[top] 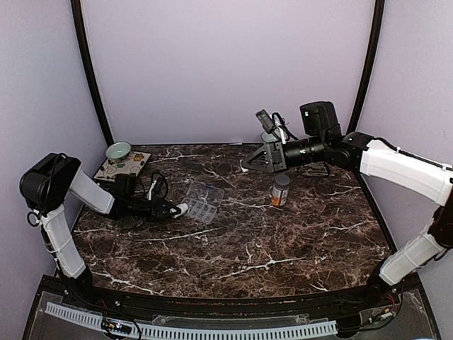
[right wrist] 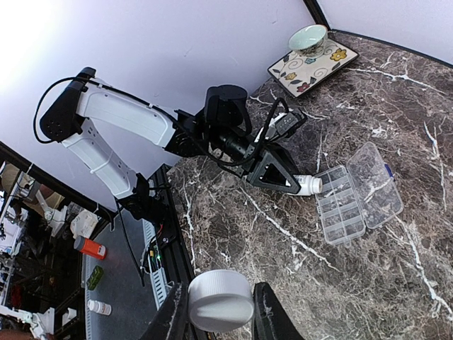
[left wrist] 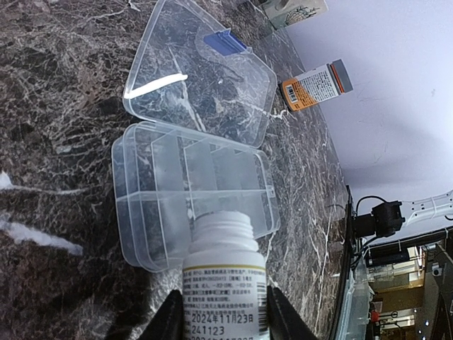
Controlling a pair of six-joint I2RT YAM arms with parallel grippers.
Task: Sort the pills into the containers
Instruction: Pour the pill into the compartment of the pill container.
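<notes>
My left gripper clamps an uncapped white pill bottle, its mouth at the near wall of the open organizer box on the marble table; my right gripper, high and well apart, pinches the white cap. The compartments look empty, though glare leaves that uncertain. Pouring is the step in hand: the next move calls for tipping the bottle gently over one compartment

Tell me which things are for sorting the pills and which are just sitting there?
For the job:
- clear organizer box, lid open
- uncapped white pill bottle, held by the left gripper
- white cap, held by the right gripper
- probably the orange-labelled pill bottle

Just lying about:
- green bowl
- flowered square plate
</notes>
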